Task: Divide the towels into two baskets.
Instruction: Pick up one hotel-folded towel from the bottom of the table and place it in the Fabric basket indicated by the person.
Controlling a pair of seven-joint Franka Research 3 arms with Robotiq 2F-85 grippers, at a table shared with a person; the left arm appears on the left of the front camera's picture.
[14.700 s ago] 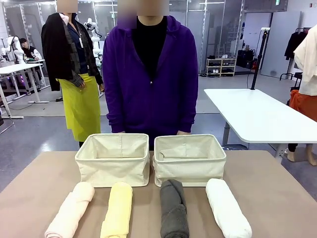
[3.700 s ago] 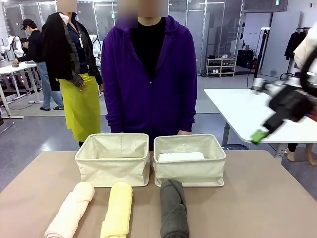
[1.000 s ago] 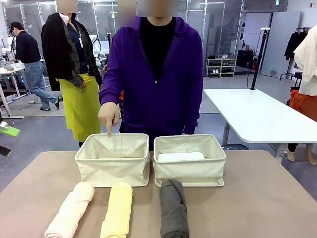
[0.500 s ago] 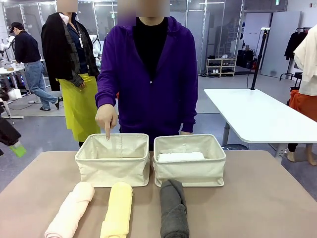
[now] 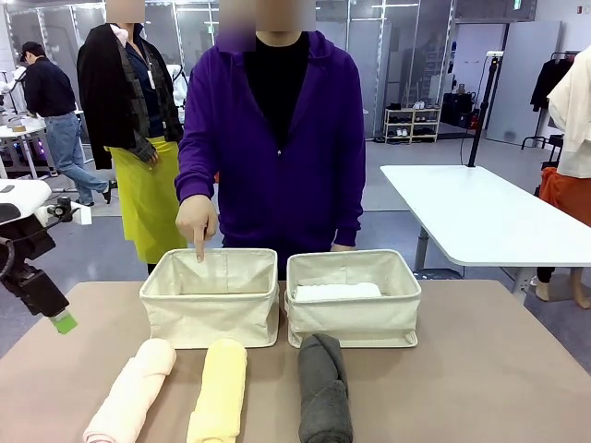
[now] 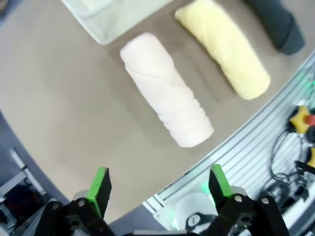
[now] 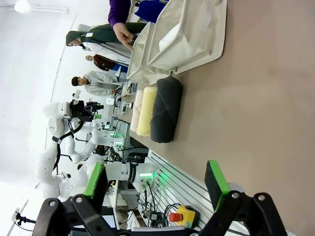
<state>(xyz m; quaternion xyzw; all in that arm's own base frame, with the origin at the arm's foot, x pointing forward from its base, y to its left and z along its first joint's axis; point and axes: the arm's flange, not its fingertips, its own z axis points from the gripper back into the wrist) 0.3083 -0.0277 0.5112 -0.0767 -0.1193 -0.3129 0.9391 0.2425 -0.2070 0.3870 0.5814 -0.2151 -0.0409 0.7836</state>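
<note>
My left pincer (image 6: 160, 183) hangs wide open near the pale pink towel (image 6: 165, 88), and an off-centre grab could unroll it short of the left basket (image 5: 211, 312).

Open lab hall — grey polished floor (image 5: 392, 198), glass partitions (image 5: 369, 65) along back. White table (image 5: 480, 217) at right, low shelf rack (image 5: 413, 123) farther back, black pole (image 5: 482, 111) beside it. Far left, second white table (image 5: 28, 129) — person in dark top (image 5: 48, 92) standing at it.
</note>
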